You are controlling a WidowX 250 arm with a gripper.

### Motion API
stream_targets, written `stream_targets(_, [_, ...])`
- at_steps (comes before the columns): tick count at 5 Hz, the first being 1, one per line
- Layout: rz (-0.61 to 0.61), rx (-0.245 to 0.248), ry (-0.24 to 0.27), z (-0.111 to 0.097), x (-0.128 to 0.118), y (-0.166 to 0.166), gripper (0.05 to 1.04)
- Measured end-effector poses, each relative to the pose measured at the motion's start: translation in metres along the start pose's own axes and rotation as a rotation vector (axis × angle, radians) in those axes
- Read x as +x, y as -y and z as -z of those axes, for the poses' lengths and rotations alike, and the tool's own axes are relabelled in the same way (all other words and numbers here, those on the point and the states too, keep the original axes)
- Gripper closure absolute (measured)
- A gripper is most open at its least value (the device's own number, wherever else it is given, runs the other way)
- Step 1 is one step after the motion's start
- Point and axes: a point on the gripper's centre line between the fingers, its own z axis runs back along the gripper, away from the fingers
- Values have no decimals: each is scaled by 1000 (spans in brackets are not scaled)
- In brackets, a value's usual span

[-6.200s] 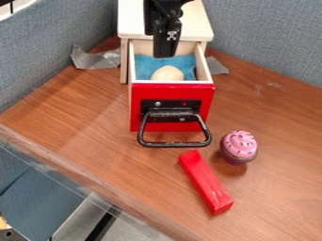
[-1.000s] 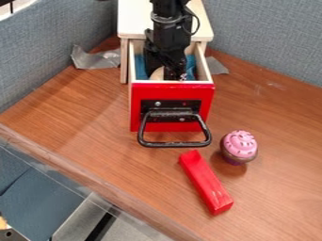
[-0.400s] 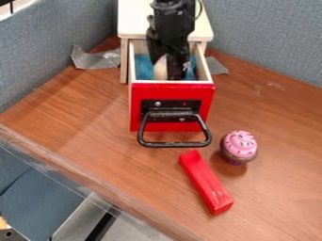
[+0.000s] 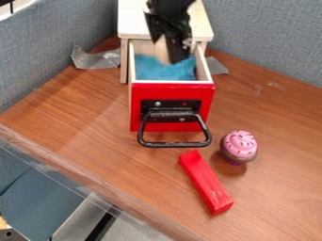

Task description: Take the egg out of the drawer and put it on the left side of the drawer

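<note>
The black gripper hangs over the back part of the open drawer, its fingers closed around the egg, which is pale, smooth and blurred, held up above the blue cloth. That cloth looks soft and slightly rumpled, and it lines the bottom of the drawer. The drawer has thin, straight walls of pale wood and a flat front panel painted glossy red, with a black plate screwed to it and a black handle bent into a wide, angular loop that sticks out over the table. Behind it stands the small cabinet of the same light wood, with a flat top and square edges; the arm crosses in front of that top. The drawer's upright left wall stands between the egg and the brown, wood-grained table on the left of the view. Crumpled grey tape sticks out beside the cabinet on that side, near the fabric-covered partition. In front of the handle a long, square-edged red block lies at a slant, and near it, to the right, is a toy cupcake with rounded pink icing, dark sprinkles and a dark base
</note>
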Motion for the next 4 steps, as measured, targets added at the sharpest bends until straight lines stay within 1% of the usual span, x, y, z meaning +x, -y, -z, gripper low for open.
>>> stream_targets(1, [-91,10,-19,-16,-24,-12,205])
stream_targets(2, [-167,49,-31,-28,-44,-23,205])
stream_targets(3, [-201,78,-74,-22,-62,-26,205])
stream_targets(4, [-218,121,-135,-8,-76,-32,205])
